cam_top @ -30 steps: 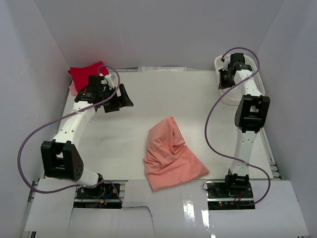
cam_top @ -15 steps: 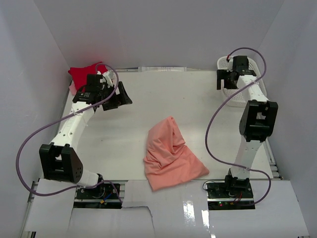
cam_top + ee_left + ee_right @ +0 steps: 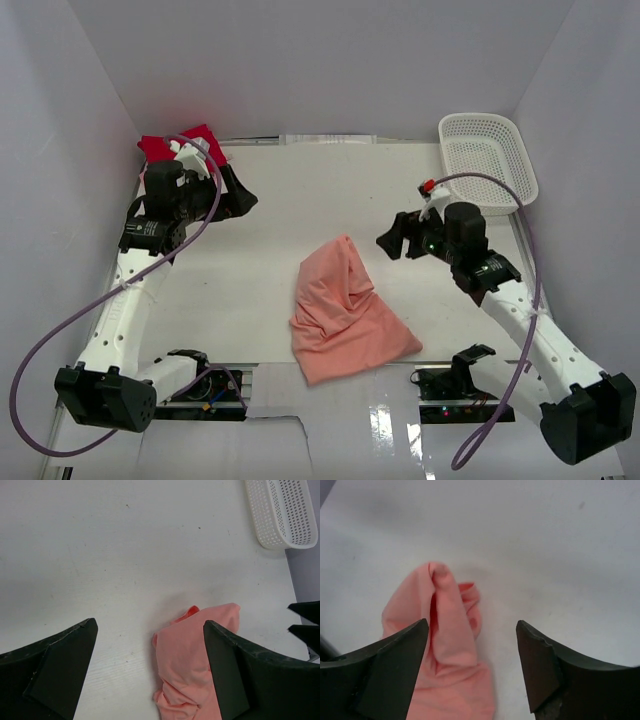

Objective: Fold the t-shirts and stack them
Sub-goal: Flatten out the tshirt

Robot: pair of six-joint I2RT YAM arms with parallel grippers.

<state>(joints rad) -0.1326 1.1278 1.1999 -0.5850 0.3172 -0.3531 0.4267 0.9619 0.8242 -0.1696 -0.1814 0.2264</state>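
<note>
Overhead, a white table (image 3: 300, 200) sits inside plain pale walls, with two white-and-black robot arms reaching in from the near edge.

A salmon shirt (image 3: 345, 310) lies crumpled on the table between the two arm bases. It is narrow at its far end and spreads wide towards the near edge. Nothing holds it.

A red shirt (image 3: 180, 148) is bunched in the far left corner. A white lattice basket (image 3: 485, 160) sits in the far right corner, well apart from both shirts.

The left gripper (image 3: 232, 197) is just beside the red shirt, with its fingers spread wide and nothing between them. It is well above the table and does not touch the cloth.

The right gripper (image 3: 393, 238) hangs to the right of the salmon shirt's far end. Its fingers are apart and empty.

Only the overhead view shows the red shirt.

The left wrist view looks across bare table between two wide black fingers. It shows the far end of the salmon shirt low in the frame and one end of the basket at top right.

The right wrist view shows neither the basket nor the red shirt. It shows table and the salmon shirt's far end up close, with a raised fold running along it between the parted fingers.
</note>
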